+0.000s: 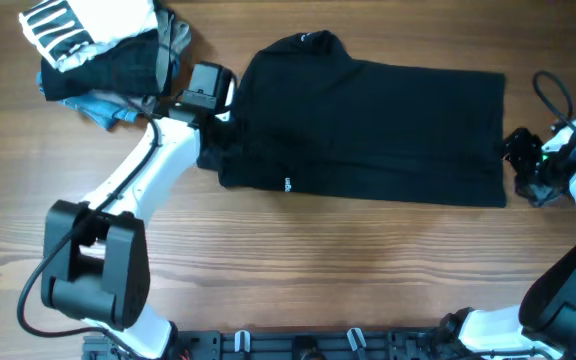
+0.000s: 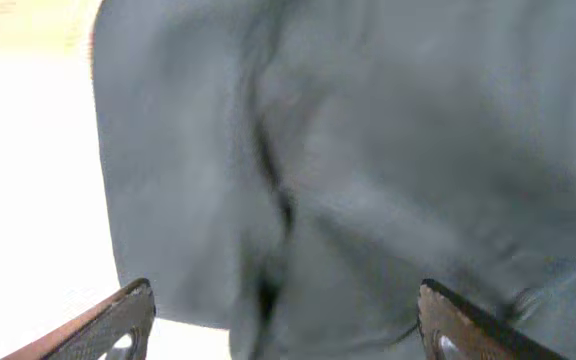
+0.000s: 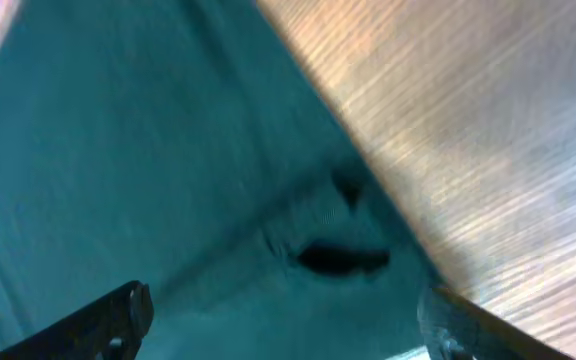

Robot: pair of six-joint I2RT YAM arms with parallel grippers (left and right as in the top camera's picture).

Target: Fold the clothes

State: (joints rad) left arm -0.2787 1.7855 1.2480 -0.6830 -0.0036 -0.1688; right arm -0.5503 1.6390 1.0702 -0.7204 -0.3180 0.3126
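Across the far middle of the wood-grain table (image 1: 318,270) lies the black T-shirt (image 1: 368,130), soft matte cloth folded into a long, roughly rectangular slab with a rounded bulge at its far-left end and a straight right edge. A small white mark (image 1: 288,184) shows near its near-left edge. At the shirt's left end sits the left gripper (image 1: 220,118), its jaws spread wide with nothing between them; the left wrist view shows its dark fingertips (image 2: 118,322) apart over blurred, creased fabric with a deep vertical fold. The right gripper (image 1: 516,152) is at the shirt's right edge, likewise spread and empty; in its wrist view a pointed flap of cloth meets the streaked wood, with a small puckered crease. Far left, a white black-striped garment (image 1: 68,30) rests on rumpled grey and blue folded garments (image 1: 118,85).
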